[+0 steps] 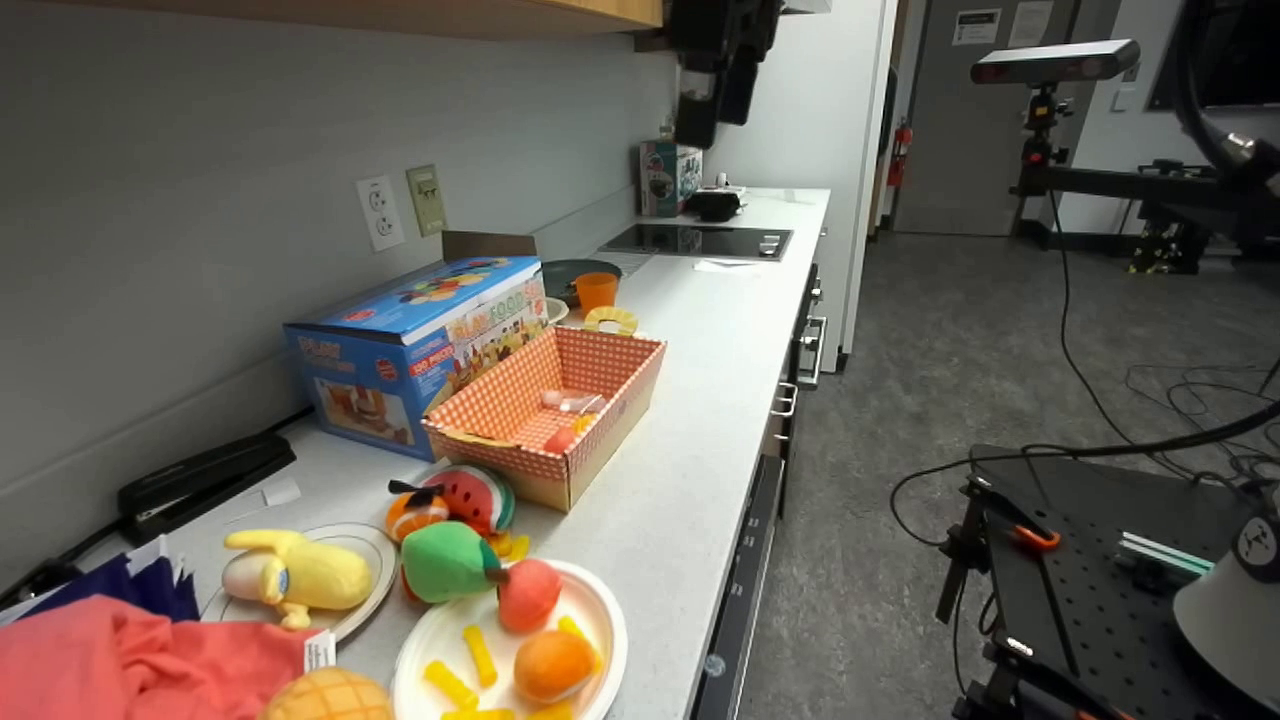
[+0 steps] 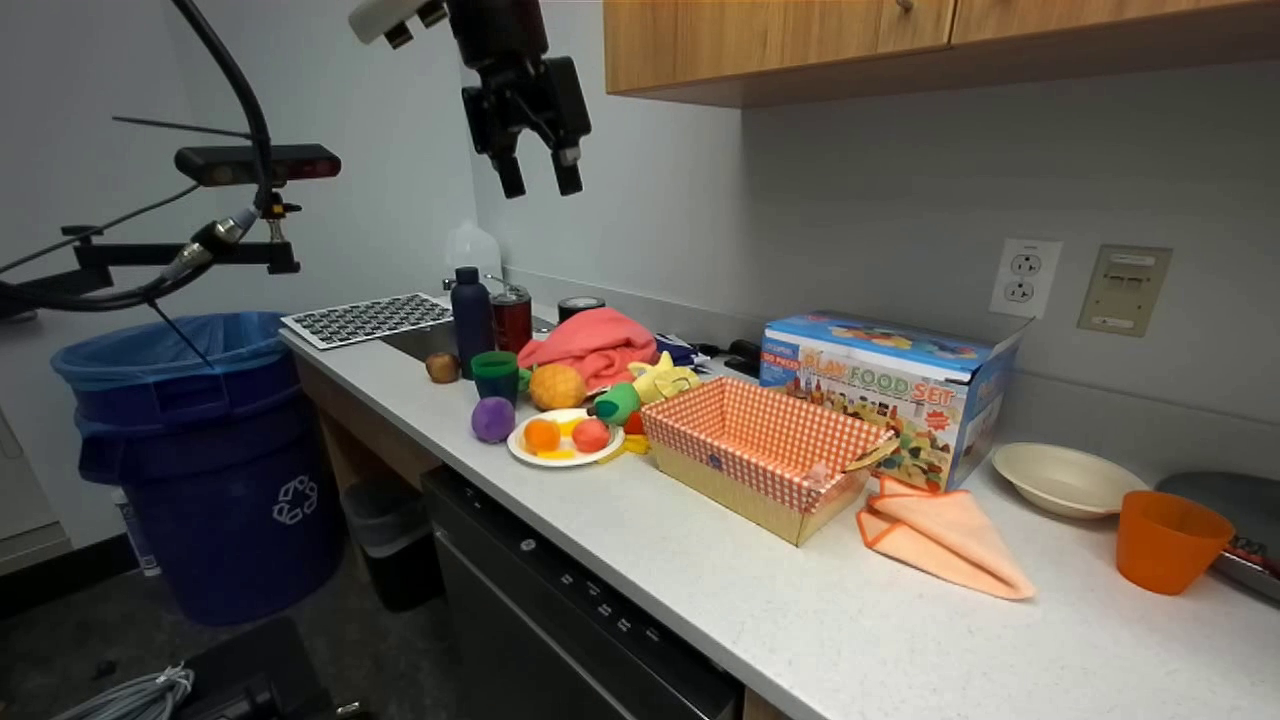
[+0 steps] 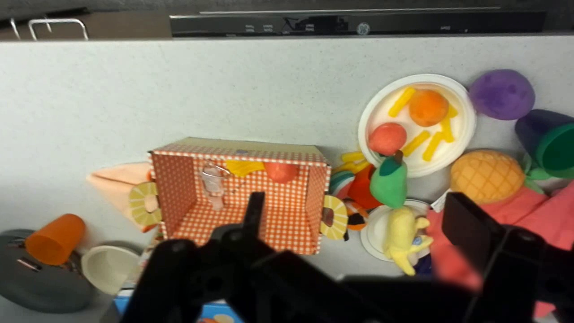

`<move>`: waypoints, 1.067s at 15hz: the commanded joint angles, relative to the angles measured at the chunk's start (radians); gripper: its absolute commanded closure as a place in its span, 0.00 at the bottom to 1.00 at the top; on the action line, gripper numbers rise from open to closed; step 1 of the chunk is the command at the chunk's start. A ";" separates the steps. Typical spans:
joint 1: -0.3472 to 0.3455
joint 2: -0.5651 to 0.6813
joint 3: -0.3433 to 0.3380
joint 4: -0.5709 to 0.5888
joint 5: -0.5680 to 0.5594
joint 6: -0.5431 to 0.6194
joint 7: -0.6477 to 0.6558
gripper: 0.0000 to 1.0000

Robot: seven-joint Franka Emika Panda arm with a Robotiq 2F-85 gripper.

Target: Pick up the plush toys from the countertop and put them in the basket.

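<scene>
— What was the largest thing there?
— The counter (image 2: 880, 630). A box (image 2: 865, 390) stood on it, and the basket (image 2: 725, 490), checked inside and both checked and tan outside, sat upright just beside the box.
— And the gripper (image 2: 540, 186)?
— High above the counter, pointing down and released: its fingers (image 2: 568, 175) stood well apart.
— Next down?
— A white plate (image 3: 376, 105) lay near the basket, towards the counter's front edge. A small plate (image 3: 373, 235) lay farther back.
— After those?
— The pineapple (image 3: 486, 176) sat beside the white plate. The yellow toy (image 3: 400, 233) lay on the small plate. The purple toy (image 3: 502, 94) was just beside the white plate too; whether they touched, I couldn't tell.
— And the middling ones?
— The watermelon (image 1: 475, 495) was between the basket and the pear (image 1: 445, 562). In the wrist view the pear overlapped the white plate's rim.
— Smaller again?
— An orange (image 3: 428, 107) and a red ball (image 3: 388, 138) lay on the white plate. A red toy (image 3: 281, 172) lay in the basket, with a yellow piece (image 3: 244, 167) beside it.
— The smallest?
— Thin sticks (image 3: 432, 146), some on the white plate and some just beside it.
</scene>
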 commanded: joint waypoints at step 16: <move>0.106 0.527 0.002 0.283 0.015 0.184 -0.148 0.00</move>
